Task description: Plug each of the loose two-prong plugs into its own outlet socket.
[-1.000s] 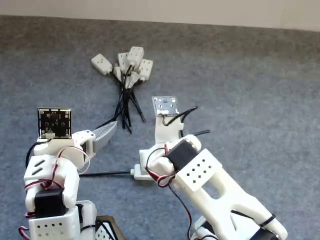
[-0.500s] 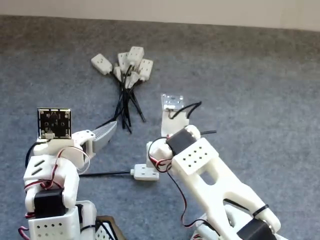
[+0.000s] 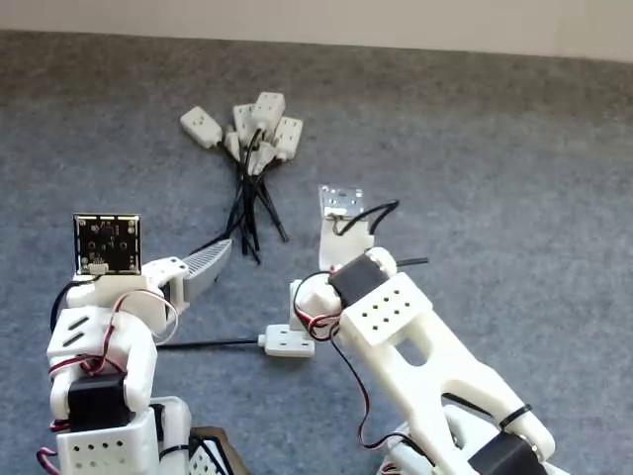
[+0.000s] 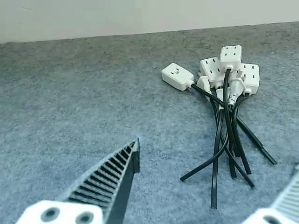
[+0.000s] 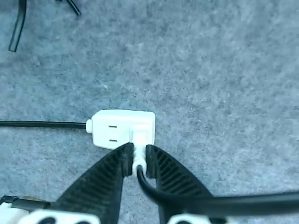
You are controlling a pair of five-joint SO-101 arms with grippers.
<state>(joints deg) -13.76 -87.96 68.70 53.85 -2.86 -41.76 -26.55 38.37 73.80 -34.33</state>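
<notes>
A white outlet socket (image 5: 122,129) lies on the grey carpet, its black cord running off to one side. My right gripper (image 5: 136,153) is shut on a white two-prong plug (image 5: 138,159) that sits against the socket's edge; the plug's black cord (image 5: 196,201) trails back past the fingers. In the high view this socket (image 3: 287,341) lies just beside the right arm's wrist (image 3: 341,287). My left gripper (image 4: 215,158) stands open above the carpet, short of a bundle of sockets (image 4: 229,70) with plugs and black cords.
The socket bundle (image 3: 259,124) lies at the back centre, with one socket (image 3: 201,126) splayed out to its left. Its cords (image 3: 252,213) fan toward the arms. Bare carpet spreads to the right, and a pale wall edge runs along the back.
The right arm drew back and to the right over the past second, uncovering the socket near its wrist. It has held still for the last half second. The left arm has not moved.
</notes>
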